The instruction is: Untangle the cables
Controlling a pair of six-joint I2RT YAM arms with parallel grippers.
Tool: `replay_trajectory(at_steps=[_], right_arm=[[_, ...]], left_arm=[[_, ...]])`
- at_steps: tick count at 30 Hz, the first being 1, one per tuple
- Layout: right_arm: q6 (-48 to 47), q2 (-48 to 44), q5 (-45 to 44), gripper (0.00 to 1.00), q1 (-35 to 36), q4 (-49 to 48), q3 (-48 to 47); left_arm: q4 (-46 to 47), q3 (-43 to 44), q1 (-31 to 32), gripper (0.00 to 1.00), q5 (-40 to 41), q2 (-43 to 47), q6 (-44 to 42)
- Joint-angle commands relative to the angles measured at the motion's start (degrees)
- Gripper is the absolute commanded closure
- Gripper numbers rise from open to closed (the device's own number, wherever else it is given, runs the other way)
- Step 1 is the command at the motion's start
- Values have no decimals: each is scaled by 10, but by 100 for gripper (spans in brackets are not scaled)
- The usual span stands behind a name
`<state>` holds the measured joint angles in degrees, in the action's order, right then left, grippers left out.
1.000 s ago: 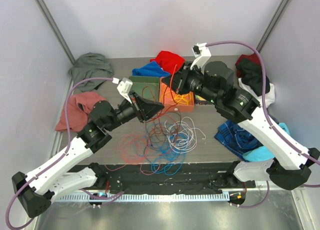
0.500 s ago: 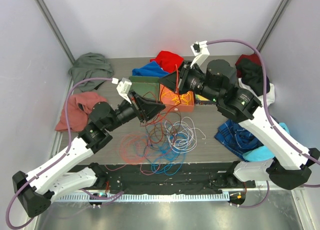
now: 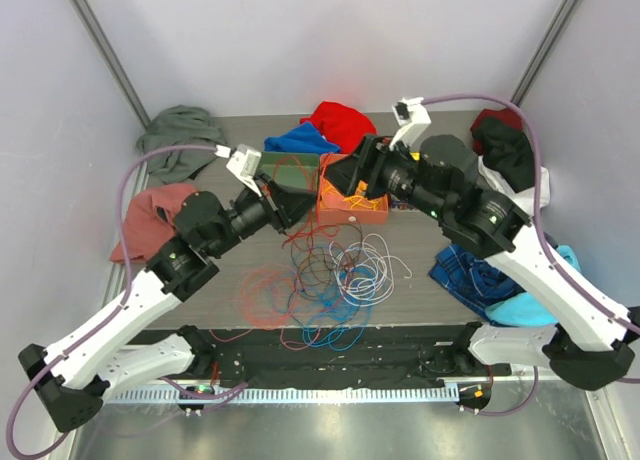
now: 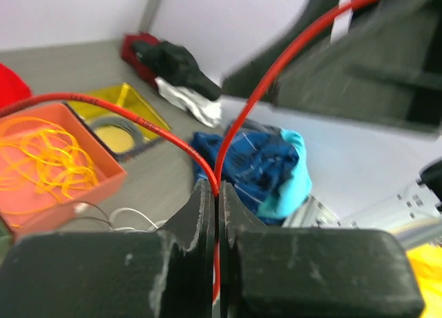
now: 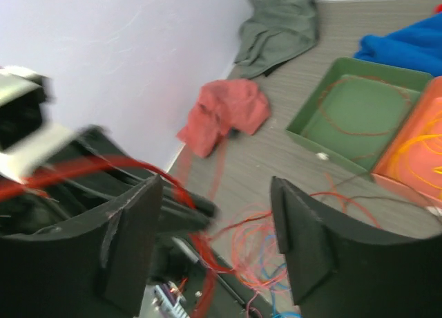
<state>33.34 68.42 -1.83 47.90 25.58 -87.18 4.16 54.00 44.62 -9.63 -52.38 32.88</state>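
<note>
The cables (image 3: 335,275) lie in a loose tangle of red, orange, blue, white and dark loops on the table between the arms. A single red cable (image 4: 141,119) rises from there, and my left gripper (image 4: 218,193) is shut on it, above the near edge of the green tray (image 3: 290,170). Just to its right my right gripper (image 3: 347,175) hangs over the orange tray (image 3: 352,215), which holds a yellow cable (image 4: 48,155). The right gripper (image 5: 217,221) is open, and the blurred red cable (image 5: 173,183) runs past below its fingers without being pinched.
A yellow tray (image 4: 131,104) with a black ring coil stands right of the orange one. Clothes ring the table: grey-green (image 3: 182,130), pink (image 3: 155,220), red and blue (image 3: 320,128), dark and white (image 3: 505,150), blue plaid (image 3: 480,270).
The right gripper has opened and let go of the red cable. The left gripper has opened briefly, shut on that cable again and shifted back toward the green tray.
</note>
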Motion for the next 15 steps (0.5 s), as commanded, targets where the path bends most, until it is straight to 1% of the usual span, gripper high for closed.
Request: replay_trajectory(at_steps=[1, 4, 7, 8, 9, 10, 11, 12, 13, 14, 15], right_arm=[[-48, -89, -144, 24, 3, 16, 46], [-59, -149, -204, 22, 3, 22, 105], [-65, -187, -203, 23, 3, 4, 176], [-67, -193, -170, 25, 2, -22, 219], [-64, -199, -145, 27, 3, -39, 242], [-60, -199, -120, 29, 2, -82, 264], [-53, -198, -61, 33, 3, -107, 308], [-49, -192, -36, 34, 2, -133, 329], [-41, -188, -16, 35, 2, -182, 349], [-33, -182, 25, 34, 3, -204, 378], [-32, -176, 41, 34, 4, -224, 389]], left_arm=[[-82, 102, 2, 100, 74, 13, -66], [-102, 150, 2, 100, 92, 4, -82], [-132, 210, 1, 100, 92, -20, -87], [-145, 241, 1, 100, 93, -30, -87], [-148, 257, 1, 100, 92, -38, -85], [-151, 273, 2, 100, 85, -55, -85], [-157, 304, 2, 100, 81, -63, -82], [-159, 319, 2, 100, 77, -72, -79], [-159, 334, 2, 100, 72, -87, -78], [-159, 360, 2, 100, 66, -93, -77], [-162, 371, 2, 100, 66, -100, -77]])
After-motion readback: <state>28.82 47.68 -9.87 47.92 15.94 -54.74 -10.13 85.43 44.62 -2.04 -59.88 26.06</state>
